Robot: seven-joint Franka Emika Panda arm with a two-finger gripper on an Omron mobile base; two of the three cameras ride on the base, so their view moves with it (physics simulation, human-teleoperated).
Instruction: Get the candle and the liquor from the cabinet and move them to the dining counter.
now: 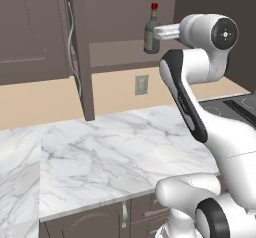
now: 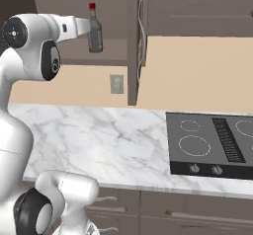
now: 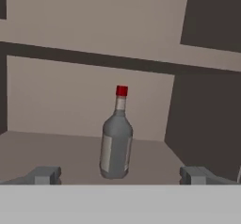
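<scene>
Bottle: the small grey-brown glass liquor bottle with rounded shoulders, narrow neck and red cap (image 3: 116, 140) stands upright on the shelf of the dark brown wooden wall cabinet (image 1: 35, 32), straight ahead of the end effector and centred between its two finger tips.
End effector: the two-finger end effector (image 3: 120, 175) is spread wide with nothing in it; in the hand view one tip sits at each side of the bottle's base, apart from the glass.
Why so placed: the fingers point level into the open cabinet, which suits a side grasp on the bottle's body; I judge this a lining-up before a reach forward and a closing.
Cabinet door: it stands swung open beside the end effector, its long curved silver handle (image 1: 73, 42) edge-on, which leaves the shelf reachable.
Bench: the white grey-veined marble bench (image 1: 115, 152) lies well below the end effector.
Cooktop: a black hob with ring marks (image 2: 212, 145) is set into the bench, below and off to the arm's right.
Label: a pale panel shows on the bottle's front, too blurred to read.
</scene>
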